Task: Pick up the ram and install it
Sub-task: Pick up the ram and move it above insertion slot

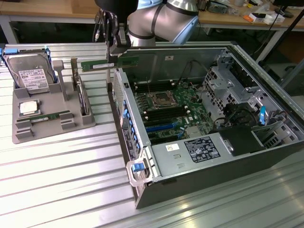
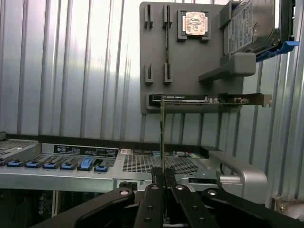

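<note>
The jaws are pinched narrow on the ram (image 1: 129, 61) (image 2: 163, 133), with the gripper (image 1: 114, 54) (image 2: 163, 175) holding it mid-length. It is a long, thin green board, held level in the air above the open computer case's (image 1: 199, 183) side wall, near the grey tray (image 1: 52, 128).

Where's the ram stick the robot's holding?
In the exterior view's upper left, the ram is held in the shut gripper, over the case edge nearest the grey tray.

A ribbed metal tabletop (image 1: 71, 185) gleams, with wooden workbenches (image 1: 47, 7) standing behind.
</note>
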Motion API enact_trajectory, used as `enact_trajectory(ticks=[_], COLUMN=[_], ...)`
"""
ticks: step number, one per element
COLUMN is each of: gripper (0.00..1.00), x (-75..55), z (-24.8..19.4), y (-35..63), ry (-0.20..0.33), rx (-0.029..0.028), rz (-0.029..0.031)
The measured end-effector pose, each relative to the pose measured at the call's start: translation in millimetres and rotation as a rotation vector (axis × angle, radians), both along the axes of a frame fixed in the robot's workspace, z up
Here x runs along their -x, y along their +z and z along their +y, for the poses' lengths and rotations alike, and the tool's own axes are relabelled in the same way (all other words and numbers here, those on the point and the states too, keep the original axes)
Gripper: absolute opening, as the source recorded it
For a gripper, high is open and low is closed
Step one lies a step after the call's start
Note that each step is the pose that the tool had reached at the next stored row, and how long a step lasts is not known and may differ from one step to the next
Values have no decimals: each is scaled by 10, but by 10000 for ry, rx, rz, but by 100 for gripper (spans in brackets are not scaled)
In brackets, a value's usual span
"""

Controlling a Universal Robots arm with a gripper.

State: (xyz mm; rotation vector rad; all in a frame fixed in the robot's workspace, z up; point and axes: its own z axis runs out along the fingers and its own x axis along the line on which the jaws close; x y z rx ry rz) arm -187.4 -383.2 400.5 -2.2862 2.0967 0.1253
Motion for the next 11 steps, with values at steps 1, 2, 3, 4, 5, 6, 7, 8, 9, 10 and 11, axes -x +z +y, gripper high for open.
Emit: enact_trajectory(ticks=[1, 2, 3, 4, 5, 6, 7, 8, 9, 10, 11], gripper=[12, 12, 12, 12, 12, 12, 12, 12, 12, 12, 12], x=[-19, -36, -52, -71, -84, -100, -123, -136, -148, -171, -190], z=[0, 0, 0, 0, 0, 0, 0, 0, 0, 0, 0], y=[0, 0, 0, 0, 0, 0, 0, 0, 0, 0, 0], ry=[0, 0, 0, 0, 0, 0, 0, 0, 0, 0, 0], rx=[0, 1, 4, 5, 6, 7, 9, 10, 13, 16, 18], rz=[0, -1, 0, 0, 0, 0, -1, 0, 0, 0, -1])
